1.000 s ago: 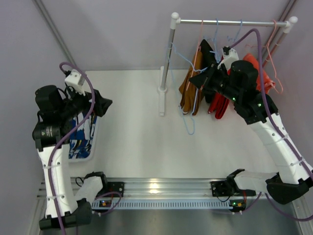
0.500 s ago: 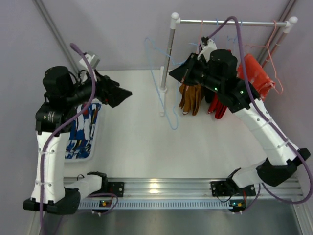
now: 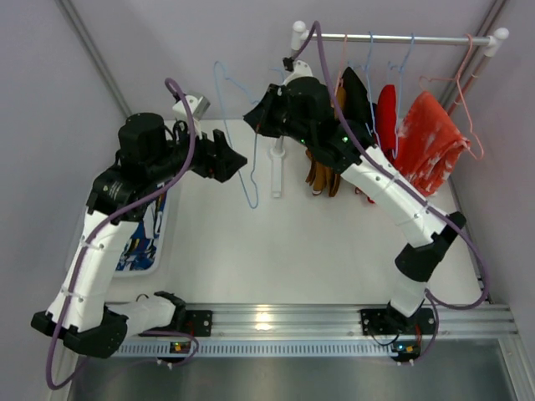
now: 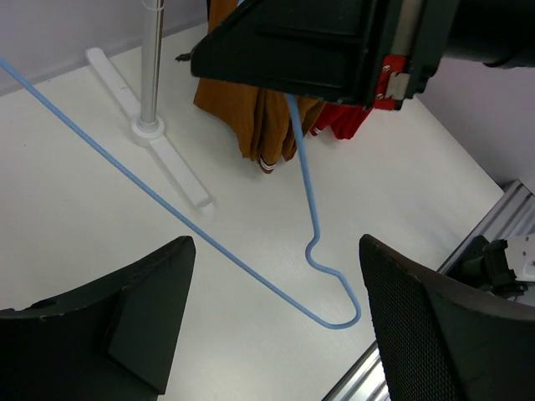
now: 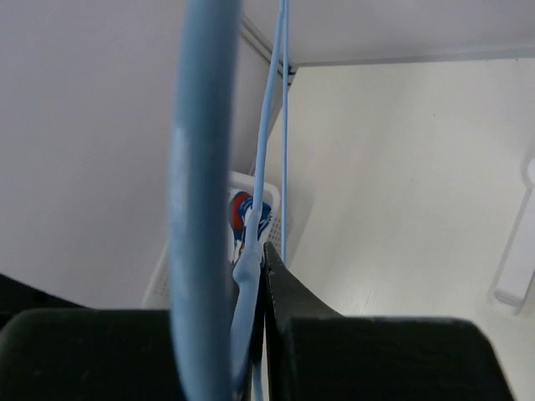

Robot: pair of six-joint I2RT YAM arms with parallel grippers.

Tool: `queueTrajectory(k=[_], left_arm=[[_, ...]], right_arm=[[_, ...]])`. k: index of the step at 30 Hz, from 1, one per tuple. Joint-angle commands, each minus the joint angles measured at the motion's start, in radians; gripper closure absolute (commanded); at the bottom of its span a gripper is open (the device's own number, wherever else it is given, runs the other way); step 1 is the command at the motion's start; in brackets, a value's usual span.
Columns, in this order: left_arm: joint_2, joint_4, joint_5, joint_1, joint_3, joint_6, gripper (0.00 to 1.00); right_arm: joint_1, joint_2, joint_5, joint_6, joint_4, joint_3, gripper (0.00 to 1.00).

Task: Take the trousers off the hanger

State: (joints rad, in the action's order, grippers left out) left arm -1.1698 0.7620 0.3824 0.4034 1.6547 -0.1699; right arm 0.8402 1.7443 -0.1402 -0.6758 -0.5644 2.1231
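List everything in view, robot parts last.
rack: 1, white posts and metal rail, far side of table
table: 1, white
empty hanger: 1, light blue, off the rail, held left of rack
tan-brown trousers: 1, hanging on rack
black trousers: 1, on rack
red trousers: 1, on rack
orange-red garment: 1, white specks, rail's right end
patterned trousers: 1, blue-white-red, in tray
tray: 1, white, table's left edge
left gripper: black, open, facing hanger
right gripper: black, shut on empty hanger

My left arm reaches forward toward the middle, left gripper (image 3: 236, 160) spread wide. My right arm stretches high across leftward, right gripper (image 3: 252, 115) pinched tight, facing the left one.
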Motion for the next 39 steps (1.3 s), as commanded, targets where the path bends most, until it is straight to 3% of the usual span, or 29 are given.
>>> queueTrajectory(k=[1, 7, 15, 19, 20, 24, 26, 27, 28, 29, 31, 33, 35, 39], left_arm=[[-0.005, -0.052, -0.096, 0.043, -0.035, -0.016, 0.16], [-0.031, -0.118, -0.233, 0.126, -0.081, -0.003, 0.25], [-0.105, -0.142, -0.318, 0.143, -0.058, -0.016, 0.4], [-0.134, -0.129, -0.297, 0.144, -0.046, -0.036, 0.56], [-0.136, -0.127, -0.289, 0.144, -0.042, -0.037, 0.68], [-0.125, -0.136, -0.237, 0.144, -0.049, -0.072, 1.0], [-0.107, -0.148, -0.217, 0.144, -0.061, -0.114, 1.0], [-0.099, -0.154, -0.206, 0.144, -0.068, -0.126, 1.0], [-0.079, -0.161, -0.195, 0.144, -0.075, -0.146, 1.0], [-0.07, -0.174, -0.194, 0.141, -0.091, -0.158, 1.0], [-0.044, -0.191, -0.186, 0.137, -0.105, -0.178, 1.0], [-0.031, -0.199, -0.175, 0.134, -0.107, -0.187, 1.0], [-0.03, -0.194, -0.163, 0.132, -0.104, -0.195, 1.0], [-0.027, -0.185, -0.129, 0.091, -0.107, -0.206, 1.0]], right_arm=[[0.03, 0.037, -0.056, -0.022, 0.046, 0.049, 1.0], [0.04, 0.064, -0.052, -0.022, 0.057, 0.067, 1.0], [0.046, 0.057, -0.038, -0.024, 0.057, 0.058, 1.0], [0.046, 0.047, -0.032, -0.024, 0.058, 0.046, 1.0], [0.046, 0.046, -0.032, -0.024, 0.058, 0.043, 1.0], [0.042, 0.038, -0.022, -0.021, 0.072, 0.018, 0.99], [0.031, 0.029, 0.032, -0.031, 0.089, 0.002, 0.86], [0.03, 0.024, 0.046, -0.031, 0.098, -0.014, 0.7], [0.03, 0.011, 0.056, -0.021, 0.112, -0.021, 0.61], [0.028, 0.003, 0.071, -0.012, 0.118, -0.037, 0.43], [0.02, -0.029, 0.079, 0.001, 0.129, -0.057, 0.31], [0.011, -0.055, 0.111, 0.01, 0.147, -0.104, 0.1], [-0.001, -0.1, 0.16, 0.021, 0.17, -0.159, 0.01], [-0.007, -0.202, 0.226, 0.085, 0.245, -0.291, 0.0]])
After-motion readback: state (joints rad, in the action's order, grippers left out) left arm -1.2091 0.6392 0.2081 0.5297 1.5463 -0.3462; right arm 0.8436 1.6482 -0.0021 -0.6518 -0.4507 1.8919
